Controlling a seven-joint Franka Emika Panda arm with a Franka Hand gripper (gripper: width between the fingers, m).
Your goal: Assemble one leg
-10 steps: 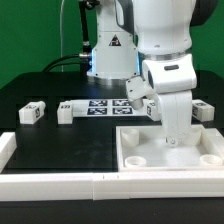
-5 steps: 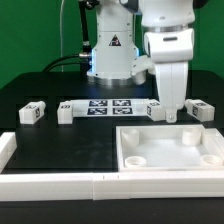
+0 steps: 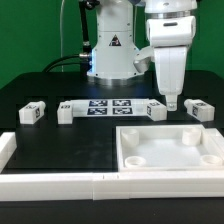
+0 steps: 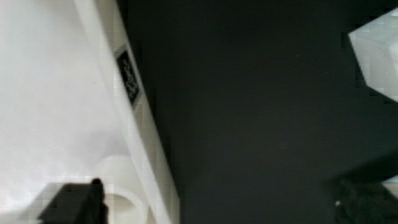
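Several small white legs with square tags stand in a row on the black table: two at the exterior view's left (image 3: 33, 113) (image 3: 67, 111), and two at its right (image 3: 157, 110) (image 3: 201, 109). My gripper (image 3: 172, 100) hangs fingers down just above and between the two right legs, touching neither. In the wrist view my gripper (image 4: 217, 205) is open and empty, its dark fingers (image 4: 71, 205) wide apart, the left one over the white panel and the right one over black table. The large white panel (image 3: 170, 150) lies in front of it, and its rim shows in the wrist view (image 4: 45, 100).
The marker board (image 3: 110, 106) lies flat between the leg pairs. A long white rail (image 3: 60, 181) runs along the table's front edge, with a raised end at the exterior view's left (image 3: 6, 148). The robot base (image 3: 110, 50) stands behind.
My gripper has lifted up out of the white panel and moved back, toward the two legs at the exterior view's right. The panel and legs have not moved.
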